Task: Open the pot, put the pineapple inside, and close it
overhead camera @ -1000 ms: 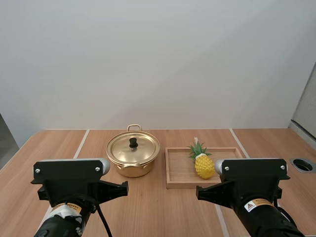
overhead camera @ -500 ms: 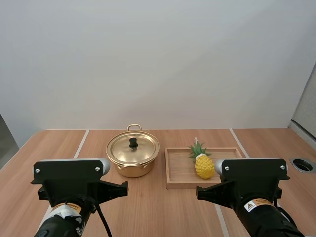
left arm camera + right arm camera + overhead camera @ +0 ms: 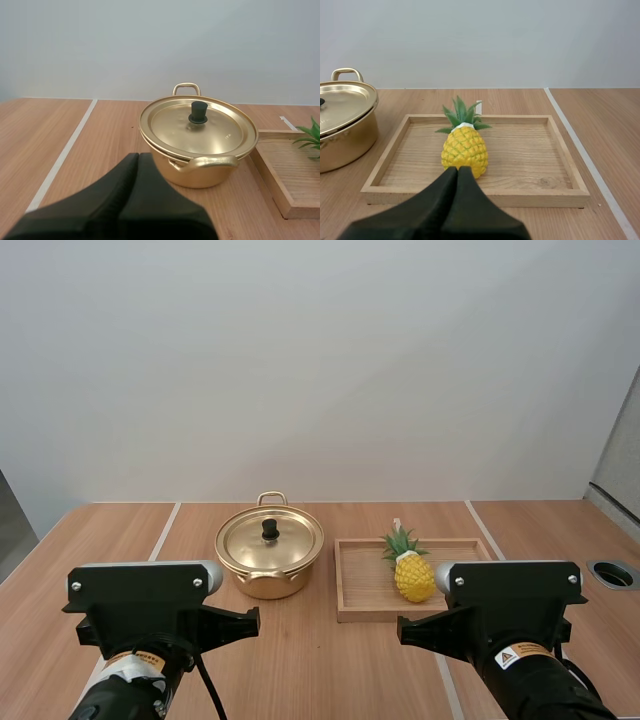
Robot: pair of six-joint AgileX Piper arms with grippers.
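Right end effector aims at pineapple ahead.

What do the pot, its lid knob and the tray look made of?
Pot: polished gold-toned metal, judging by its mirror-like sheen. Knob: matte black, probably plastic. Tray: pale wood with visible grain, seemingly unvarnished.

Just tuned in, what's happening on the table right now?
Nothing is being handled yet. The gold pot sits on the table with its lid on, and the pineapple sits in the wooden tray beside it. The left tool is shut and empty, pointed at the pot. The right tool is shut and empty, pointed at the pineapple. Opening the pot comes first.
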